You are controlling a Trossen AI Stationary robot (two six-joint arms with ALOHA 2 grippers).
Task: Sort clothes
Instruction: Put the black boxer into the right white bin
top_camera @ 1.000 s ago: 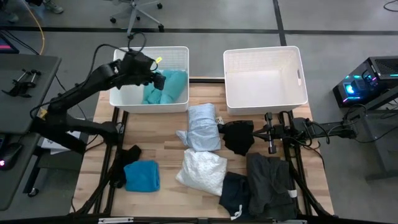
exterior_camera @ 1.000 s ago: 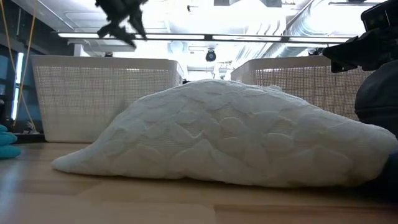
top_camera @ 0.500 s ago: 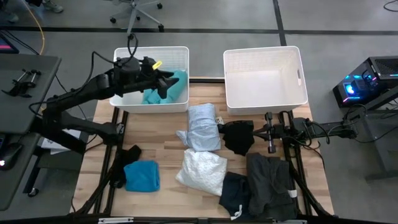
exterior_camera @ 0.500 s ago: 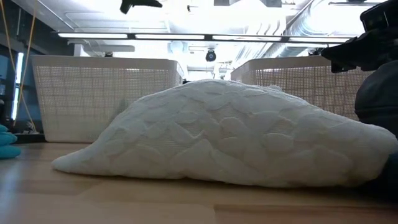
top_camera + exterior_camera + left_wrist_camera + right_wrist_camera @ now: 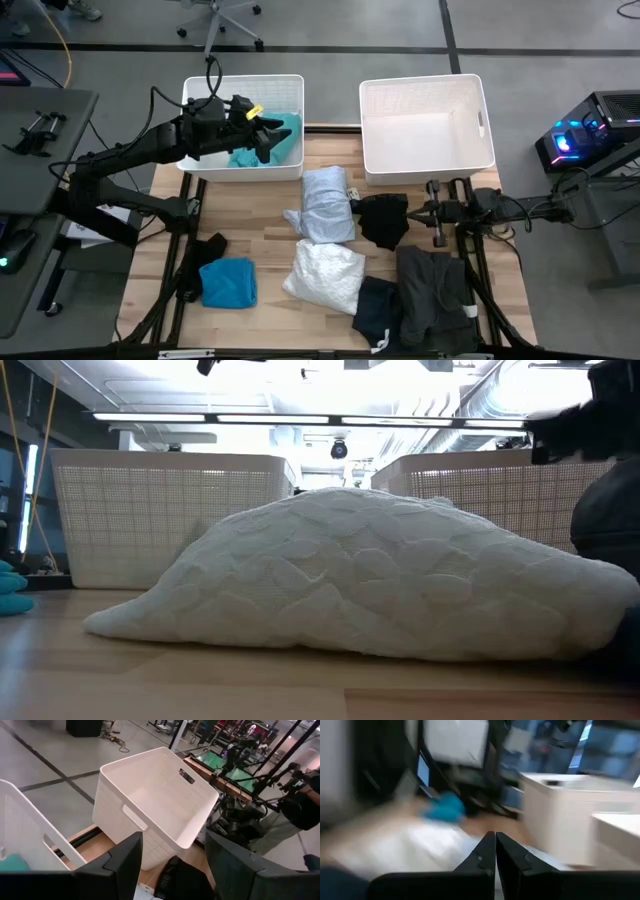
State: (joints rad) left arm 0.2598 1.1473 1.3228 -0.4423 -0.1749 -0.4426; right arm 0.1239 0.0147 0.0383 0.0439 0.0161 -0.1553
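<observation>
My left gripper point(image 5: 268, 138) hangs open above the left white basket point(image 5: 215, 165), pointing nearly level toward the right basket point(image 5: 150, 805), with nothing between its fingers point(image 5: 172, 865). A teal garment point(image 5: 288, 135) lies inside the left basket. On the table lie a pale blue garment point(image 5: 328, 205), a white quilted one point(image 5: 325, 275) point(image 5: 370, 575), a bright blue one point(image 5: 228, 282), two black ones point(image 5: 382, 222) point(image 5: 205, 258), a navy one point(image 5: 378, 312) and a dark grey one point(image 5: 435, 290). My right gripper point(image 5: 415, 212) point(image 5: 495, 851) is moving, shut, beside the black garment at the right.
The right white basket point(image 5: 427, 160) stands at the table's far right with nothing showing inside. Both baskets sit along the far edge. Bare wood point(image 5: 250, 215) shows between the left basket and the bright blue garment. Arm frames run down both table sides.
My left gripper has risen above the left basket and swung toward the table's right edge, tipping up from pointing down into the basket to nearly level. It stays open. The teal garment lies still in the basket.
</observation>
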